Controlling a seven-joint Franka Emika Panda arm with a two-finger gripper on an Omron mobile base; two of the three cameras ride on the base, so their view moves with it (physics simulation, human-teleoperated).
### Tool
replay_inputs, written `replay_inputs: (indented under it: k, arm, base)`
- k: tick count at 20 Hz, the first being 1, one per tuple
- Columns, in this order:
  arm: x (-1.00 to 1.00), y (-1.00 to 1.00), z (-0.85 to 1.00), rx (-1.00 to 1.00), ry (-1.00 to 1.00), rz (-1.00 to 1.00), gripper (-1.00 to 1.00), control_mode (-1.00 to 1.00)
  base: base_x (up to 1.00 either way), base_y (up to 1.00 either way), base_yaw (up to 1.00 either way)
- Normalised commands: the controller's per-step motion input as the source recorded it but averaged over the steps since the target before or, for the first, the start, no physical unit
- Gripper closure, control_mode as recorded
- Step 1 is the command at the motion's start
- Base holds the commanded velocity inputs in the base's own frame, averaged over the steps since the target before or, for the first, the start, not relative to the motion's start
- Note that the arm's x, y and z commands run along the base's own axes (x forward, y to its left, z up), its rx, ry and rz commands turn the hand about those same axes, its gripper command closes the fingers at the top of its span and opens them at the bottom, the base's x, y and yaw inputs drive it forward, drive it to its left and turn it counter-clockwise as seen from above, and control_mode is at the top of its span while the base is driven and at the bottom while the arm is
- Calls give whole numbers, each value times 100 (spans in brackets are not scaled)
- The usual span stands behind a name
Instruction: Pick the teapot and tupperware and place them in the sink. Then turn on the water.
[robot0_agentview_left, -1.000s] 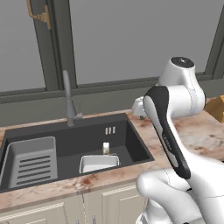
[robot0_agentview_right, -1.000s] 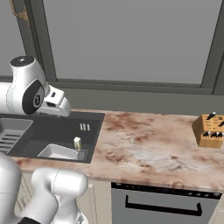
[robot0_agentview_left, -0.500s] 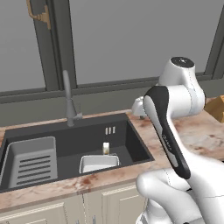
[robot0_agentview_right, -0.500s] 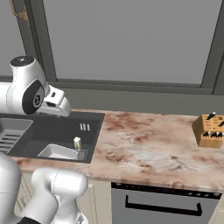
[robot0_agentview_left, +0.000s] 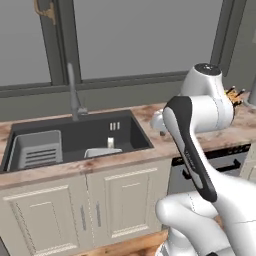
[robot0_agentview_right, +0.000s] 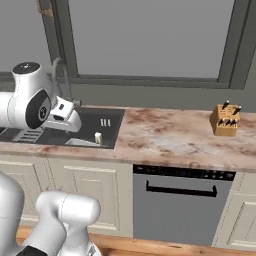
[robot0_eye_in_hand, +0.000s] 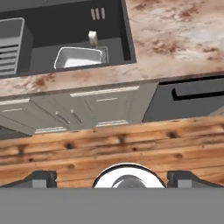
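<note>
the fingers (robot0_eye_in_hand: 43, 178) stood spread wide with nothing between them, their tips aimed down at the wooden floor (robot0_eye_in_hand: 109, 148) in front of the cabinet doors. in the right base view the hand (robot0_agentview_right: 65, 115) hung over the middle of the sink (robot0_agentview_right: 107, 117), well above it.

the tupperware (robot0_eye_in_hand: 81, 57) lay inside the sink, against its front wall and right of the grey slotted rack (robot0_eye_in_hand: 11, 39). a small pale object (robot0_eye_in_hand: 92, 38) stood just behind it on the sink floor; it was too small to say whether that was the teapot. no blue stream fell from the faucet (robot0_agentview_left: 74, 90), so turning on the water looked like the step left.

the main risk was reach. the faucet rose at the back edge of the sink, and the hand was near the front edge of the bench (robot0_agentview_right: 170, 135), so the arm would have to stretch far over the basin. a low swing could clip the tupperware rim or tip the small pale object. with the fingers this wide, they could also slide past the slim faucet handle or push the spout aside instead. if the pale object was not the teapot, running water would leave the task short. the knife block (robot0_agentview_right: 225, 120) sat near the far right end, safely apart.
</note>
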Motion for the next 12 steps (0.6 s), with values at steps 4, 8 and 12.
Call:
replay_inputs:
  k: [4, 8, 12]
  arm:
    - [0, 0, 0, 0, 0, 0, -100, 100]
    - [0, 0, 0, 0, 0, 0, -100, 100]
    - [0, 0, 0, 0, 0, 0, -100, 100]
  base:
    - [-100, -6, -2]
    - [-61, 7, 28]
    - [-31, 32, 62]
